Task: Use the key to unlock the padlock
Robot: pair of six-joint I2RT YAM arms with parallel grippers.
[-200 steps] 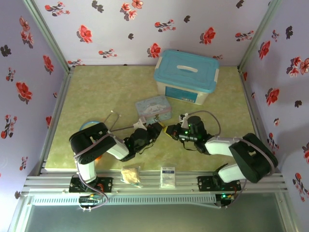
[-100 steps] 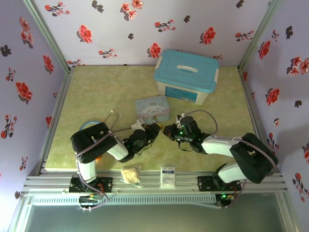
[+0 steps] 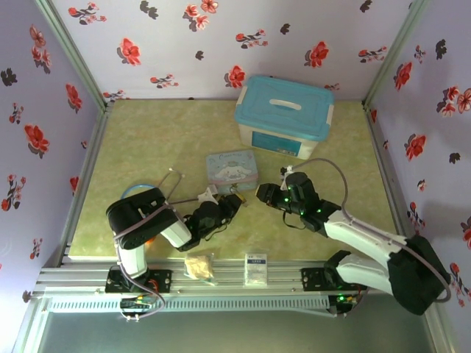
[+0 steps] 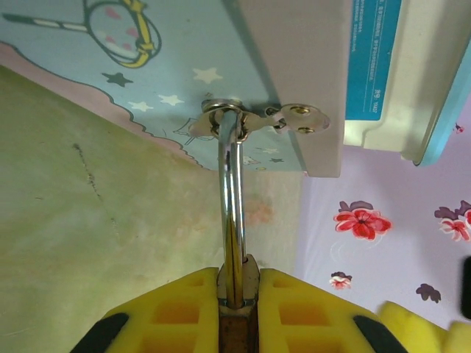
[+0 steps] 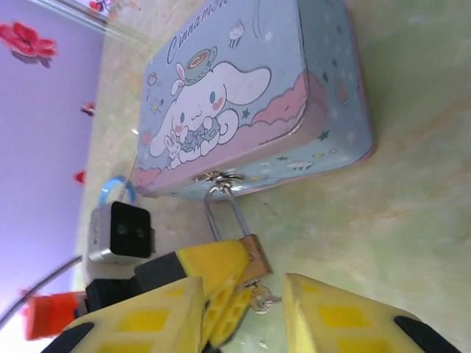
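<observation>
The brass padlock (image 5: 254,257) hangs by its silvery shackle (image 4: 233,213) from the hasp of the pastel cartoon tin (image 3: 232,168). My left gripper (image 4: 237,283) is shut on the padlock's body, yellow fingers (image 5: 213,268) on either side of it. The small grey key (image 5: 261,298) sticks out of the padlock's lower end. My right gripper (image 5: 243,294) stands open, drawn back from the key, which is beyond its fingertips. From above, the two grippers (image 3: 234,198) (image 3: 261,194) are apart, with a clear gap between them.
A blue-lidded storage box (image 3: 283,118) stands behind the tin. A stethoscope (image 3: 173,184) lies left of the tin, beside the left arm. A crumpled packet (image 3: 199,266) and a white card (image 3: 255,268) rest on the front rail. Floral walls close in three sides.
My right gripper has opened and let go of the key, which stays in the padlock. Its arm has swung out to the right. The left gripper still holds the padlock.
</observation>
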